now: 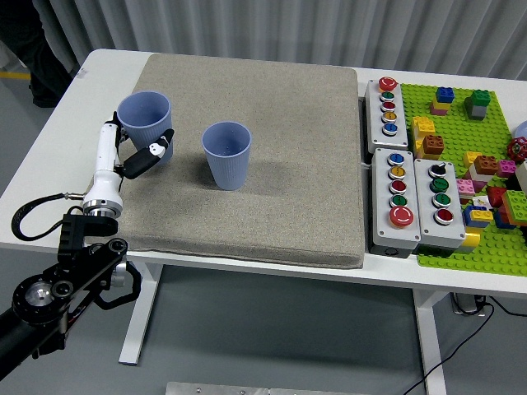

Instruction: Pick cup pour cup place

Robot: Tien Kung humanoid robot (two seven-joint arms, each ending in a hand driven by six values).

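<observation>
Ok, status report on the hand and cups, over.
Left hand shut on held cup, upright at mat's left side. Second cup standing mid-mat, apart. Nothing between them.

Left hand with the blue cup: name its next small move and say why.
Probably open the fingers and let go. The left hand holds the held cup upright, low over the grey mat, left of and apart from the second cup. Whether its base already touches the mat is unclear, so lower slightly first.

The green studded plastic baseplate [486,173] and white bench [74,123] are cut off at the right edge; the black left arm [49,304] is cut off at the lower left corner.
</observation>
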